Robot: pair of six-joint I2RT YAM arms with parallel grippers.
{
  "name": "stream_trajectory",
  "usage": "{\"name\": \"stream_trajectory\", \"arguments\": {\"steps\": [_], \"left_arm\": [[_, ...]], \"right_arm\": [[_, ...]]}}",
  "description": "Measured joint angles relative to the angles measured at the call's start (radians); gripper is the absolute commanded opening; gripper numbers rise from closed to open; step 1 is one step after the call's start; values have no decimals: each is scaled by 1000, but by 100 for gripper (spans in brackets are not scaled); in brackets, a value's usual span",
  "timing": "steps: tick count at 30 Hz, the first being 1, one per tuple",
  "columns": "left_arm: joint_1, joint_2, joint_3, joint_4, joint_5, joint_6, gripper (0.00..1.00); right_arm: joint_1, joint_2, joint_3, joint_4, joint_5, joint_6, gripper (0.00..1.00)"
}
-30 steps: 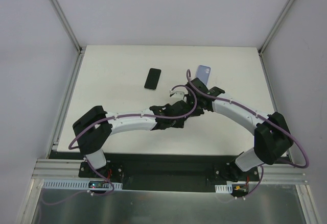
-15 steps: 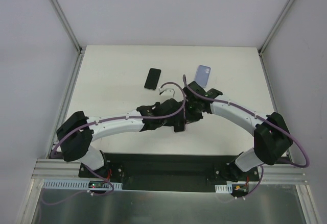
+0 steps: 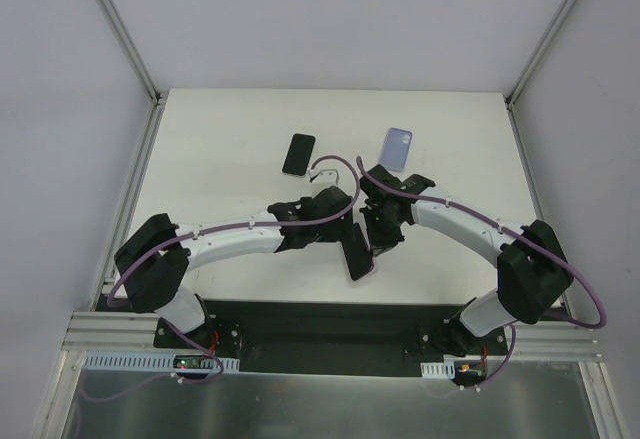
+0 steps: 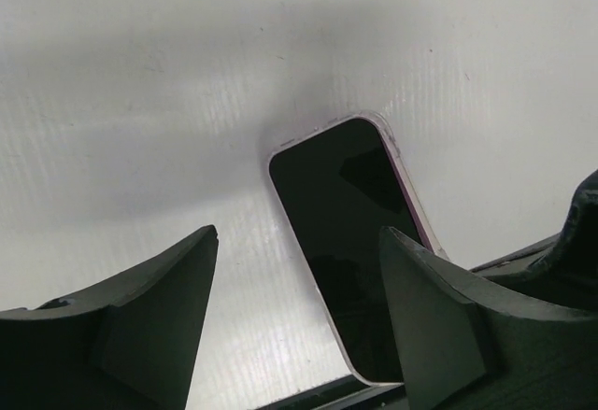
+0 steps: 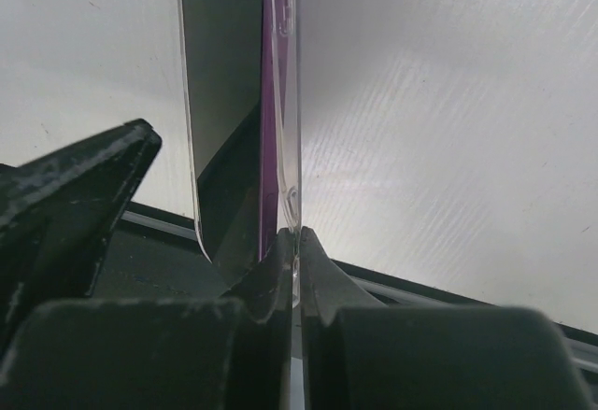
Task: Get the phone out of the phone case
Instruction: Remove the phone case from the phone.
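Three phone-like items: cased phone (image 3: 360, 252) at lower centre of overhead view; black phone (image 3: 298, 154) and lavender slab (image 3: 399, 145), phone or case unclear, flat on table (image 3: 220, 159) above it. Right wrist view best shows clear rim and purple edge. Right gripper (image 5: 297, 247) pinched on that rim. Left gripper (image 4: 299, 242) spread wide, flanking screen, touching nothing.

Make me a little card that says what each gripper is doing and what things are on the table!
left gripper: open, holding nothing, cased phone in front of it
right gripper: shut on the cased phone's edge
cased phone: dark screen, clear case with purple rim, phone not out yet
black phone: flat on the table, far side, alone
pale purple case: flat on the table, right of the black phone
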Motion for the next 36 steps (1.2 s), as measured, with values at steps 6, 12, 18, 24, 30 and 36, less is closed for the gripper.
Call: {"name": "stream_trajectory", "arguments": {"steps": [6,12,18,24,30,36], "left_arm": [[69,-14,-109,61,136,-82,55],[171,40,-167,27,304,-128,51],[142,151,-72,51,481,-137,50],[144,179,-57,70,581,-141,50],[144,180,-82,126,628,-164,50],[164,180,-110,175,676,-170,48]], "right_arm": [[0,-10,0,-3,21,15,1],[0,-21,0,-6,50,42,1],[0,-22,0,-6,53,64,1],[-8,-39,0,-6,55,78,1],[-21,-50,0,2,54,95,1],[-15,-50,-24,46,56,110,1]]}}
